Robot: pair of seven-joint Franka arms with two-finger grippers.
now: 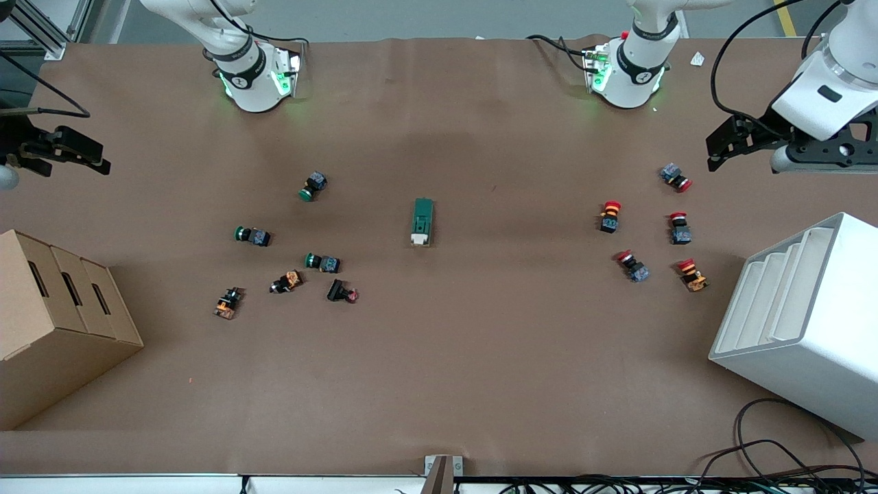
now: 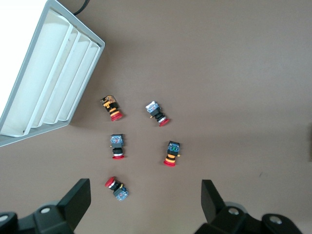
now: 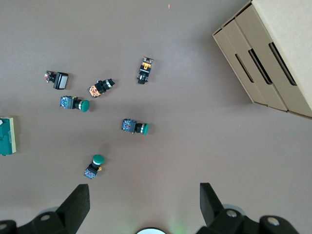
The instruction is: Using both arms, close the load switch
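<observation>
Both sets of fingers were spread wide and empty: the left gripper (image 1: 717, 147) hung at the front view's right edge, the right gripper (image 1: 92, 156) at its left edge. Neither was near the load switch (image 1: 422, 221), which lay alone mid-desk (image 1: 439, 384) between the button clusters, presumably so both arms could reach it.

Lighting is even, diffuse and overhead. Objects on the brown table (image 1: 439, 357) cast short, soft shadows. The white rack (image 2: 44, 83) is overexposed at its outer end in the left wrist view. Green indicator light glows at both arm bases (image 1: 257, 82). All views are sharp, without visible edge distortion.
</observation>
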